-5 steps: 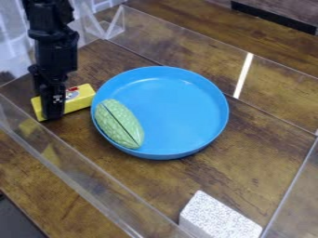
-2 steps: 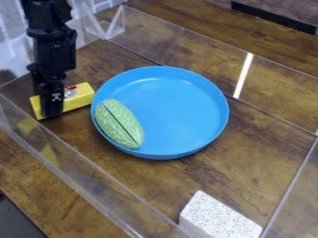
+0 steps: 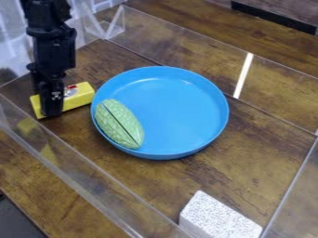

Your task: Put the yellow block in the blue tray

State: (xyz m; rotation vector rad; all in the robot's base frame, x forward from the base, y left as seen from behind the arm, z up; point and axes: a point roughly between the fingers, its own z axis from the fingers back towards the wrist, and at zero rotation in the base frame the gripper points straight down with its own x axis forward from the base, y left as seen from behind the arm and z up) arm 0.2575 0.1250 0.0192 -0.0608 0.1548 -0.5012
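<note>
- The black tool is pointing straight down at the left of the scene, its jaws clenched on the near end of the yellow block, which is lying flat on the wooden worktop just beside the left rim of the blue tray.
- The grip from above is sitting across the bar's narrow width, which is probably why the arm is standing upright: a firm hold and a clean vertical lift look to be the aim.
- The block is not yet showing any daylight beneath it; whether it is touching the tray rim cannot be told.
- A green ribbed oval is occupying the tray's near-left portion, lying just inside the rim, so the nearest stretch of tray is partly taken.
- The tray's centre and right side are lying bare, offering wide room for a drop once the raised rim is cleared.
- Clear plastic walls are fencing the worktop on the near side, leaving little slack to the tool's left.
- A white speckled block is resting at the bottom edge, well apart from the likely path.
</note>
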